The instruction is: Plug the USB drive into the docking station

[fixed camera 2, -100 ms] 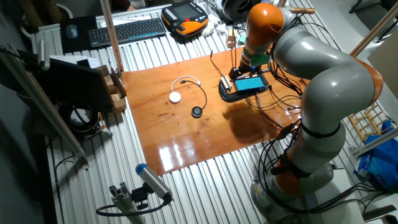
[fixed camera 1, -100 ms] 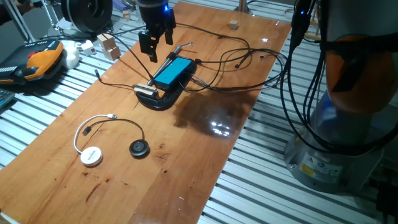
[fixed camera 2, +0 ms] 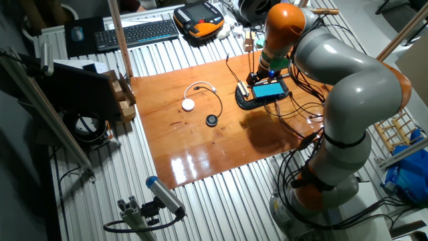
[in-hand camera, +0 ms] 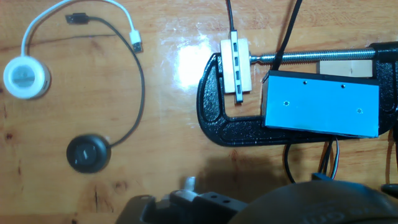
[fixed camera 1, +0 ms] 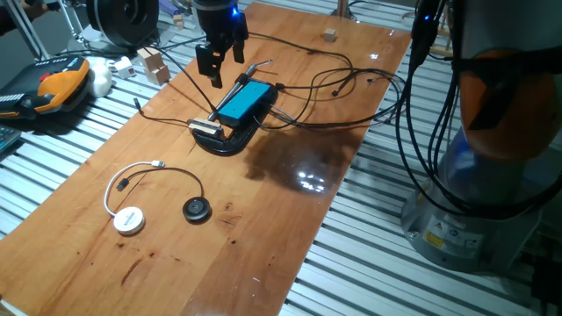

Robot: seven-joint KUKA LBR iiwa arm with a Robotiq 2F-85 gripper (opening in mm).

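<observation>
At the left of the wooden tabletop (fixed camera 1: 263, 228) lie a round white puck with a white cable (in-hand camera: 25, 77) and a round black puck (in-hand camera: 88, 153). To their right a black curved clamp (in-hand camera: 214, 118) lies under the flat bright-blue docking station (in-hand camera: 320, 104). The black two-finger gripper (fixed camera 1: 217, 66) hovers just above and beside it; whether its jaws hold the USB drive cannot be told. The approach step seems in hand.

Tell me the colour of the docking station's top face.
Bright blue; the docking station shows best in the hand view.
</observation>
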